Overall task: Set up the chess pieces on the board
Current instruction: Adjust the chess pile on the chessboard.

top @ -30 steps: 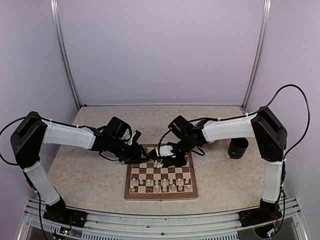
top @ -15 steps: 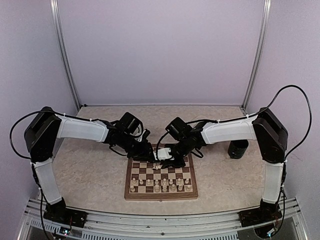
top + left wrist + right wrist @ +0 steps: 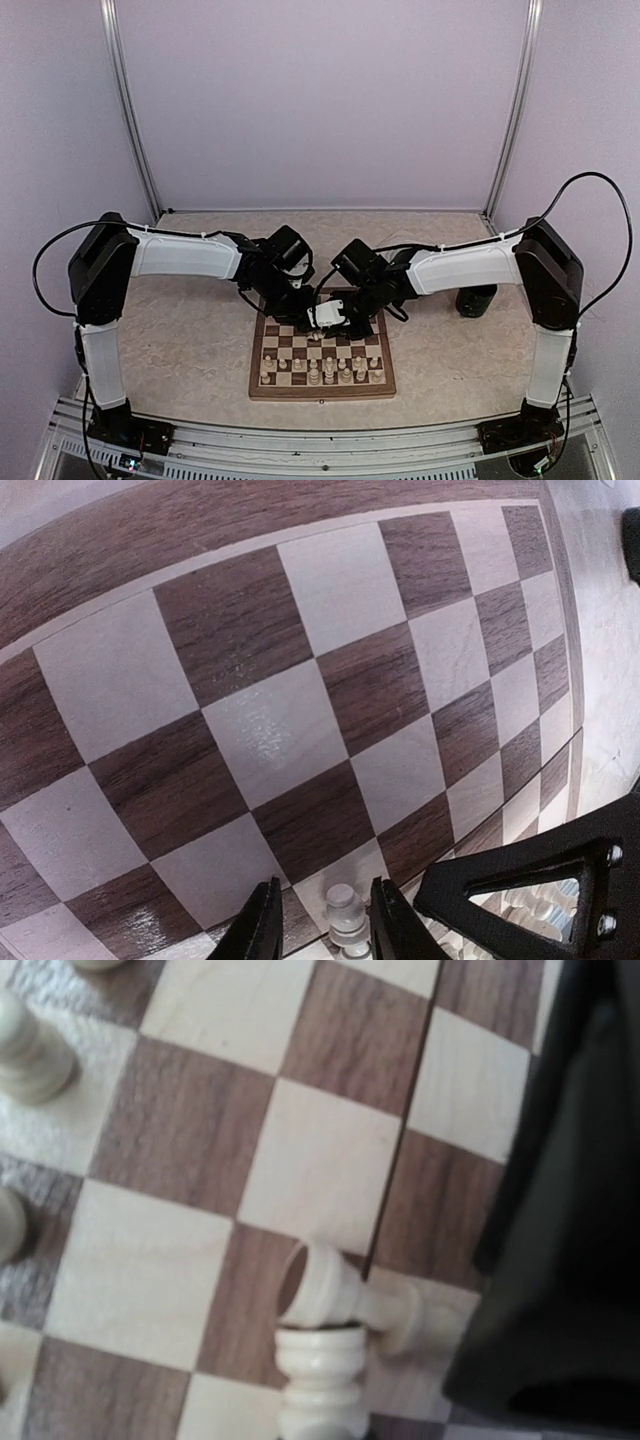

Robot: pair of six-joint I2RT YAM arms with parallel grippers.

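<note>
The board (image 3: 322, 383) lies between the arms, with several chess pieces (image 3: 330, 372) standing on its two near rows. My left gripper (image 3: 328, 927) is low over the far squares. Its fingers (image 3: 262, 928) flank a pale piece (image 3: 345, 912), with a small gap on the left side. My right gripper (image 3: 326, 316) meets it at the board's far middle. In the right wrist view a cream piece (image 3: 320, 1385) juts up from the bottom edge, gripped, its fingers out of sight. Right above it another piece (image 3: 345, 1295) lies on its side.
A dark cup (image 3: 477, 296) stands on the table right of the board. Two more pieces (image 3: 28, 1052) stand at the left edge of the right wrist view. The right gripper's black finger frame (image 3: 540, 880) crowds my left fingers.
The left arm has moved slightly right over the far part of the board, its jaws narrowing. The right gripper has shifted slightly nearer and stayed shut.
</note>
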